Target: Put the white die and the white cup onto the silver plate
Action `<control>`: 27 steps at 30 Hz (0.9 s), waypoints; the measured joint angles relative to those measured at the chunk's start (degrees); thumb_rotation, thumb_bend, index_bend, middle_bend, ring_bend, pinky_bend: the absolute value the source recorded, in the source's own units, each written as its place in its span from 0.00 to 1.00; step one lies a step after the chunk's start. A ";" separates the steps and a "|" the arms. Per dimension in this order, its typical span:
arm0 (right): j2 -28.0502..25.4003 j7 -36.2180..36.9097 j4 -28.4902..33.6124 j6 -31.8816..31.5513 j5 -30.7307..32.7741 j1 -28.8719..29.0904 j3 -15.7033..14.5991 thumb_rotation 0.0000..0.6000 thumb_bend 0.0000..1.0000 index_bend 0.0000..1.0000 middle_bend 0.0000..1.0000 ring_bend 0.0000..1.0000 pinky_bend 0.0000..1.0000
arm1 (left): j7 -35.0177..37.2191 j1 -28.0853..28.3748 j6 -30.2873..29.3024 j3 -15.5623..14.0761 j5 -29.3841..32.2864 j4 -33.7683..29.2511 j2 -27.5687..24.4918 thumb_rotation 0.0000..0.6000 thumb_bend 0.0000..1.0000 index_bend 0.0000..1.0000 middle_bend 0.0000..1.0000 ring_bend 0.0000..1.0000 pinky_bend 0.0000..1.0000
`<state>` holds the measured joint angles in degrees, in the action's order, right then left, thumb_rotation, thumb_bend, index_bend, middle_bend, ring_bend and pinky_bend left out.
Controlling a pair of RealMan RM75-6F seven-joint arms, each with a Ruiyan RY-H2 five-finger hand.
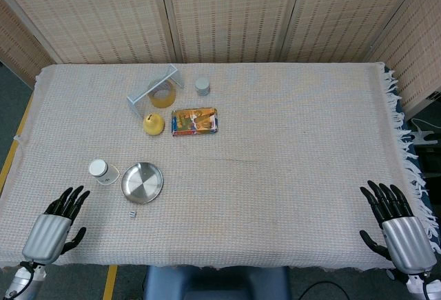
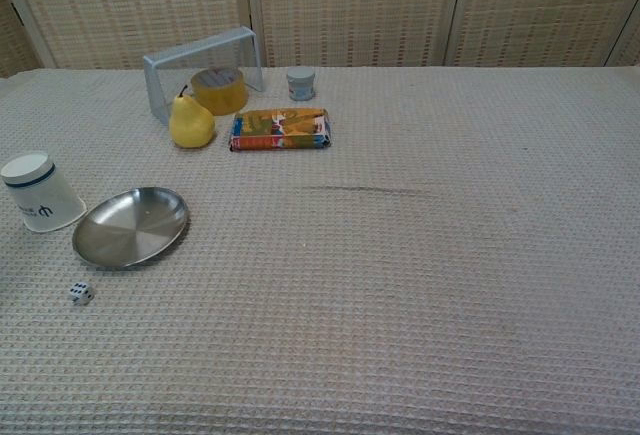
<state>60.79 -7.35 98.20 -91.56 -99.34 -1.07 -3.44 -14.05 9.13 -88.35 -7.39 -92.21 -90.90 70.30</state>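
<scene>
A beige woven cloth covers the surface (image 1: 275, 176). The round silver metal plate (image 1: 142, 183) lies toward the near left and carries nothing. Just to its left stands the white paper cup with dark lettering (image 1: 102, 170), set upside down on the cloth; in the chest view its rim comes very close to the plate's edge, though whether they touch cannot be told. The small white die with dark pips (image 1: 133, 214) rests on the cloth just near of the plate, apart from it.

Farther back on the left, a yellow pear (image 1: 153, 124) stands beside a flat colourful printed packet (image 1: 195, 121) lying to its right. Behind them a roll of yellow tape (image 1: 162, 96) sits within a grey metal frame (image 1: 141, 93), and a small grey lidded jar (image 1: 202, 85) stands to the right of the frame.

The left robot hand (image 1: 60, 218) hovers at the near left corner, near and left of the die, fingers spread and holding nothing. The right robot hand (image 1: 394, 216) is at the near right corner, well apart from all the objects, fingers likewise spread and empty. Neither robot hand shows in the chest view.
</scene>
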 measured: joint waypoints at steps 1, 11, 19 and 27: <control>-0.05 -0.01 0.11 -0.15 -0.11 -0.10 -0.04 1.00 0.14 0.00 0.00 0.00 0.00 | -0.25 -0.22 -0.29 0.09 -0.20 0.21 0.14 1.00 0.36 0.00 0.00 0.00 0.24; -0.05 -0.21 0.13 0.30 -1.05 -0.43 -0.72 1.00 0.14 0.00 0.00 0.00 0.00 | -1.65 0.13 1.50 -0.10 -5.23 2.74 5.01 1.00 0.37 0.14 0.50 0.43 0.66; -0.07 -0.14 0.13 1.98 0.08 0.16 -0.41 1.00 0.14 0.00 0.00 0.00 0.00 | -5.33 2.92 9.21 2.21 -3.19 6.38 9.83 1.00 0.38 0.38 1.00 0.92 0.96; 0.23 -1.70 0.47 3.39 1.02 0.42 -0.28 1.00 0.14 0.00 0.00 0.00 0.00 | -4.59 5.50 12.26 4.54 -1.59 12.31 14.93 1.00 0.40 0.45 1.00 1.00 1.00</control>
<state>61.02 -9.05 98.68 -88.17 -98.32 -0.65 -3.72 -18.64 14.64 -76.09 -2.84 -93.80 -78.59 85.23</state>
